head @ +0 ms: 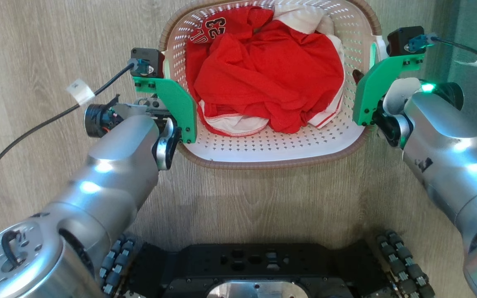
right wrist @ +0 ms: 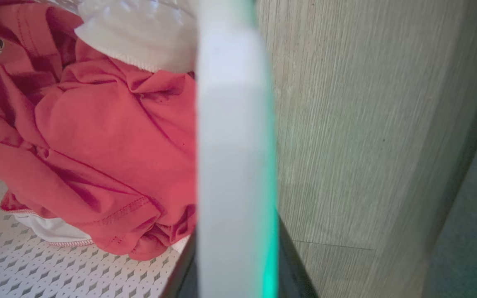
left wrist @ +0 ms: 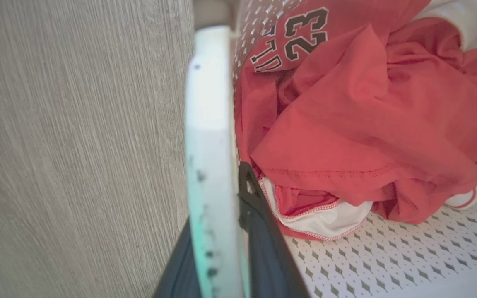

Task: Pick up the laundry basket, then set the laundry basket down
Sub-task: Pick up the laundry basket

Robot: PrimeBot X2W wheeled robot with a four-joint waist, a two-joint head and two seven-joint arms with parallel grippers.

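Presently, over the pale wood-grain floor, the white perforated brown-rimmed plastic laundry basket, loaded with red-and-white clothes, is pinched at its side handles by the left gripper and the right gripper. Should one grip be lost or raised unevenly, the basket would be tipped and the load spilled.

Open floor flanking the laundry basket

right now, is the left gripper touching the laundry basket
Touching. The left wrist view shows the left gripper with its two dark fingers flush against both sides of the white handle of the laundry basket, with no gap.
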